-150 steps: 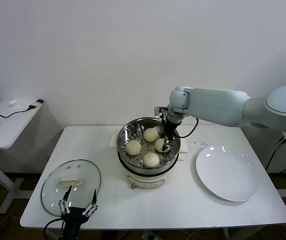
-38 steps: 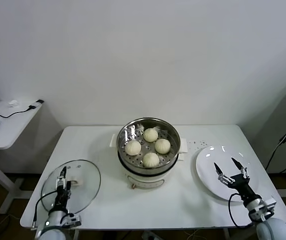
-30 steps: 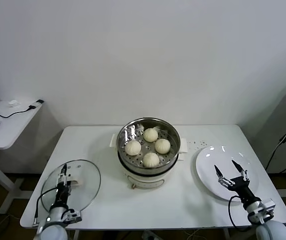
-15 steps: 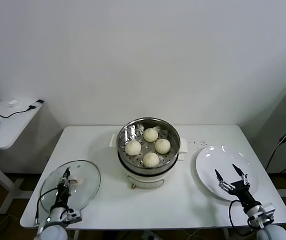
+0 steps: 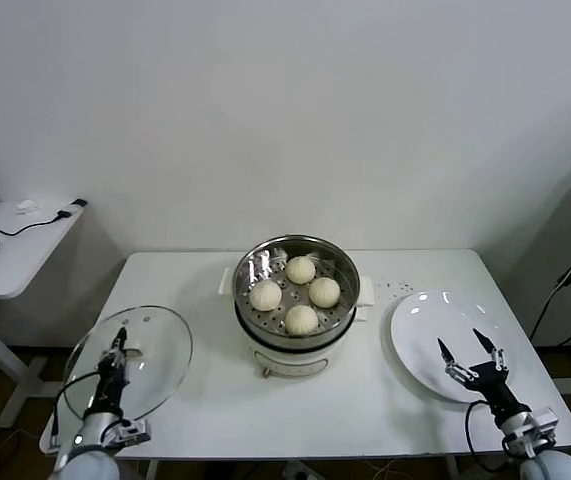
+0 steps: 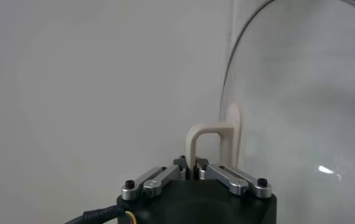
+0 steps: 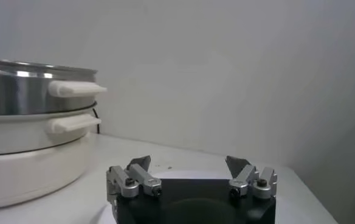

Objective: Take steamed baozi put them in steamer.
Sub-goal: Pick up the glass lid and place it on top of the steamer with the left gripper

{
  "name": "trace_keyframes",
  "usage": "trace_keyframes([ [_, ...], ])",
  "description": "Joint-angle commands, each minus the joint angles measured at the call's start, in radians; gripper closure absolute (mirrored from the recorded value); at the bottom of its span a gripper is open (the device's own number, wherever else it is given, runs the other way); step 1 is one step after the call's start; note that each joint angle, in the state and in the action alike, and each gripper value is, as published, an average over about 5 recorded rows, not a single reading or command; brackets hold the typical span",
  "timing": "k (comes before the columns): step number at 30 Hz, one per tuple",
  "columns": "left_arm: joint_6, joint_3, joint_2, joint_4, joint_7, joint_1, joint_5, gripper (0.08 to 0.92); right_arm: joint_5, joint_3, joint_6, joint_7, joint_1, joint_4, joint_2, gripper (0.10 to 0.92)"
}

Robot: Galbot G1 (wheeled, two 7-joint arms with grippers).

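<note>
I see four buns [image 5: 301,292] sitting in the steamer [image 5: 248,268]. My left gripper [image 5: 115,345] is clamped on the glass lid's [image 5: 160,355] handle [image 6: 213,137], near left; my right gripper [image 5: 473,355] hangs with jaws spread over the white plate [image 5: 425,320], near right.

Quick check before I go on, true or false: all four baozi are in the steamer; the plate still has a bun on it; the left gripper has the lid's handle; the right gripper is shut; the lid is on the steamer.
1. All four baozi are in the steamer. True.
2. The plate has a bun on it. False: it is bare.
3. The left gripper is shut on the lid handle. True.
4. The right gripper is shut. False: its fingers are spread wide over the plate.
5. The lid is on the steamer. False: it is at the table's left, tilted up.
</note>
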Motion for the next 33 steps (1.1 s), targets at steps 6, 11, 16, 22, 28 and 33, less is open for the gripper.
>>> trace_keyframes([
  [6, 0.317, 0.109, 0.233, -0.543, 0.107, 0.176, -0.077, 0.849, -0.008, -0.013, 0.004, 0.005, 0.053, -0.045, -0.011, 0.203],
  [11, 0.499, 0.284, 0.323, -0.568, 0.198, 0.071, -0.036, 0.849, -0.032, -0.039, 0.002, 0.016, 0.091, -0.066, -0.02, 0.203],
  [16, 0.655, 0.527, 0.335, -0.565, 0.378, -0.138, 0.05, 0.849, -0.055, -0.056, 0.001, 0.03, 0.124, -0.087, -0.017, 0.203],
  [22, 0.733, 0.74, 0.227, -0.514, 0.581, -0.358, 0.17, 0.849, -0.071, -0.061, 0.004, 0.037, 0.137, -0.103, -0.018, 0.203],
  [28, 0.759, 0.853, 0.095, -0.401, 0.6, -0.442, 0.245, 0.849, -0.072, -0.039, 0.016, 0.035, 0.132, -0.12, -0.018, 0.203],
  [33, 0.765, 0.886, 0.004, -0.312, 0.572, -0.467, 0.27, 0.849, -0.07, -0.03, 0.02, 0.033, 0.124, -0.123, -0.017, 0.203],
])
